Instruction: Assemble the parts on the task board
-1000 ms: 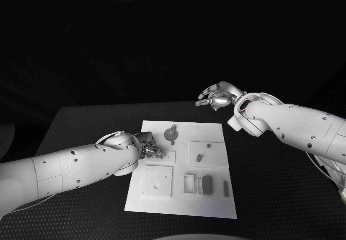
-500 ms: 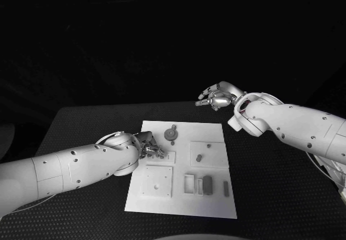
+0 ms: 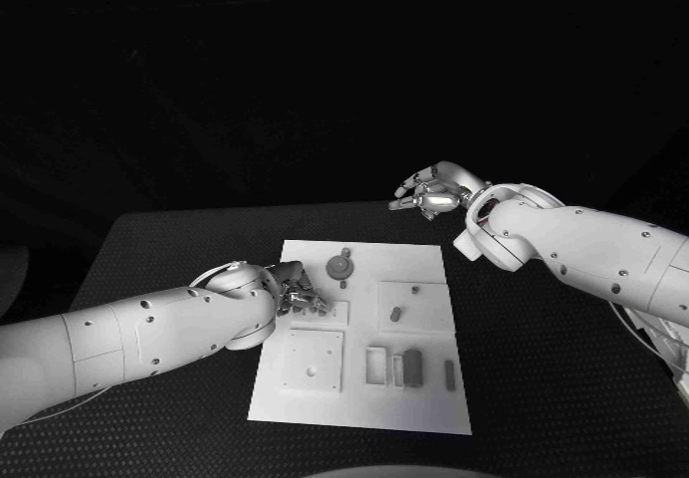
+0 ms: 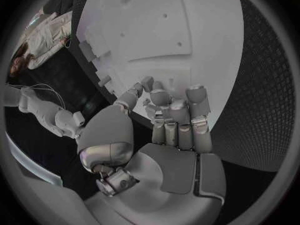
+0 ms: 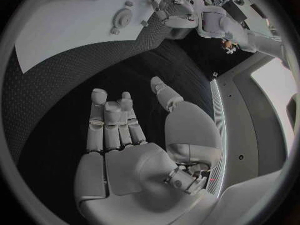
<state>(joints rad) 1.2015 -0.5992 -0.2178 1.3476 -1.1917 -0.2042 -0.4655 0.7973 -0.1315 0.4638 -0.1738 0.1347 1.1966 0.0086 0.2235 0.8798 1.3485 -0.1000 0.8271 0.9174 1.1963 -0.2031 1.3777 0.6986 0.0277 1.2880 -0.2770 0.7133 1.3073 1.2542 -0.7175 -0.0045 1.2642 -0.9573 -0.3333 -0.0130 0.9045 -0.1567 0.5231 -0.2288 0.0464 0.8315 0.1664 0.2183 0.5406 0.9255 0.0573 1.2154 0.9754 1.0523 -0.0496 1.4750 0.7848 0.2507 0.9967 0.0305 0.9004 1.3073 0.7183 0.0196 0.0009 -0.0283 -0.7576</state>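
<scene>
The black table (image 3: pixel 172 239) fills the lower part of the head view, and the white board (image 3: pixel 416 264) lies at its centre, running from mid-frame down toward the bottom edge. My two white arms come next. The left arm (image 3: pixel 129 339) enters from the lower left and reaches to the board's left edge; the right arm (image 3: pixel 588 249) enters from the right and rises above the board's upper right corner.

My left hand (image 3: pixel 298 294) sits low at the left-middle of the board, fingers curled down close together against the white surface. In the left wrist view the fingertips (image 4: pixel 164 100) bunch over a small grey piece, but I cannot tell whether they grip it or only press on it. My right hand (image 3: pixel 435 194) hangs in the air in the upper middle of the frame, well apart from the board, fingers spread and holding nothing.

Over the last second almost nothing has moved: both hands keep the same places and the grey parts lie as they did. I judge the left hand is paused mid-placement, so the task has not advanced.

The smaller things: a round part (image 3: pixel 339 266) near the board's top, a square plate (image 3: pixel 312 360) at lower left, and a slim bar (image 3: pixel 413 367) at lower right.
</scene>
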